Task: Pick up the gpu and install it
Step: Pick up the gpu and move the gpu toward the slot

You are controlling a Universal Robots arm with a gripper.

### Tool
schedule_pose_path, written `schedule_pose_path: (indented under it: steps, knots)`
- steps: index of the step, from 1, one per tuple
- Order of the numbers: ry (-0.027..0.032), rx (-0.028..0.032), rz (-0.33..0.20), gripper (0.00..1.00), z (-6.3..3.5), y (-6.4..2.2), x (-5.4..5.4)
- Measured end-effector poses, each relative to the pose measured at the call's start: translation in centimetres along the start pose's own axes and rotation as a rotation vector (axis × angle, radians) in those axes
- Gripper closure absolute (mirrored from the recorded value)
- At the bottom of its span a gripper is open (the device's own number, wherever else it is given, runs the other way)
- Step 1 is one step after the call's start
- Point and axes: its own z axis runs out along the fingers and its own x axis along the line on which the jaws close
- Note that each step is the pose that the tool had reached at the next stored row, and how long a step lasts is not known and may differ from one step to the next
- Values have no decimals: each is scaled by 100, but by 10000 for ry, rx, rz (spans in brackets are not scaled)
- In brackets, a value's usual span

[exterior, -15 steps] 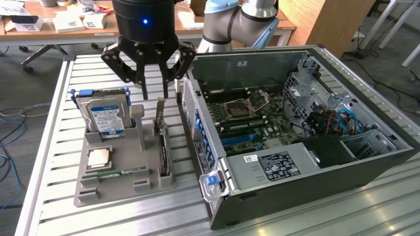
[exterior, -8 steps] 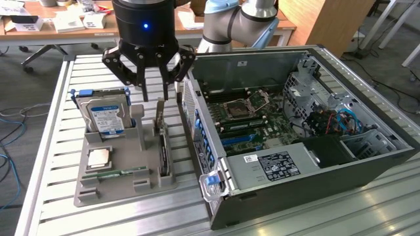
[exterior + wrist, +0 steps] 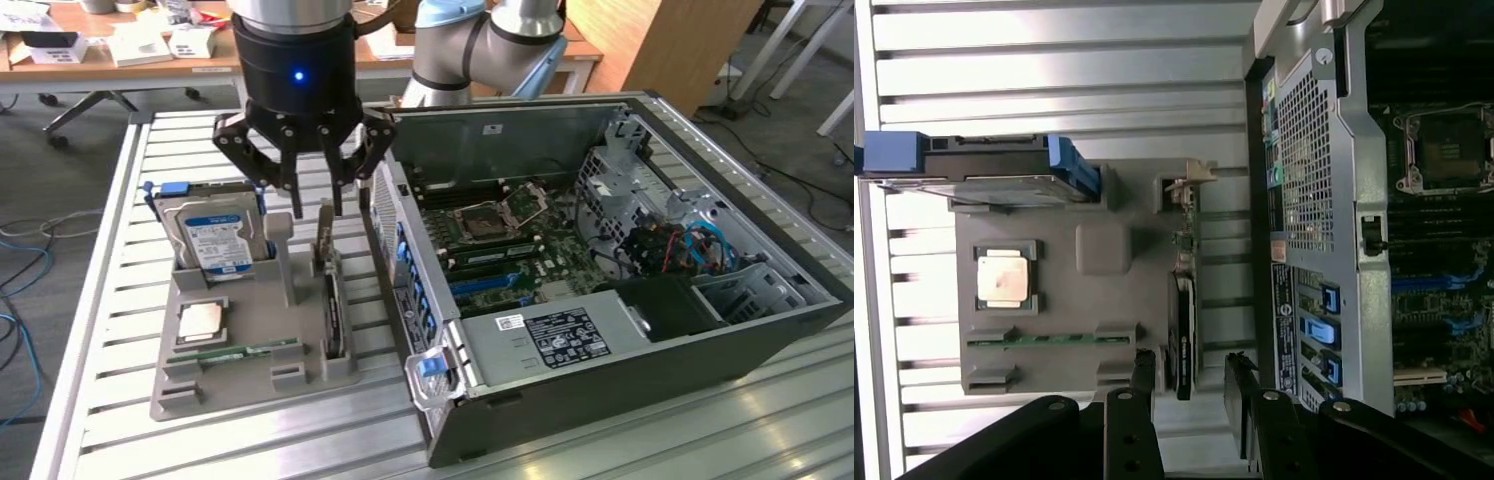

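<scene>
The work stands at the pick-up step: nothing is held yet. The gripper (image 3: pixel 310 198) hangs with its fingers (image 3: pixel 1144 395) partly open, right above the graphics card (image 3: pixel 331 305), near it but not touching. The card stands on its long edge in a slot of the grey holder (image 3: pixel 234 385), with its metal bracket (image 3: pixel 1189 182) at the far end. On the exterior view's clock it takes the holder's 3 o'clock side, just beside the open computer case (image 3: pixel 747 330), which lies at 3 o'clock from the holder. The hard drive (image 3: pixel 214 238) stands at the holder's 11 o'clock, and the processor chip (image 3: pixel 200 320) and memory stick (image 3: pixel 247 350) lie towards 7 o'clock. As I judge it, the grasp calls for the fingers to straddle the thin upper edge squarely, one on each face, clear of the slot's posts and the case wall.
</scene>
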Motion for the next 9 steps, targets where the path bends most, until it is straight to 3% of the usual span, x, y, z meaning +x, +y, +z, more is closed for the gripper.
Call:
schedule_pose_path:
  steps: [9]
  knots:
    - [0,0,0,58,164,-8,4]
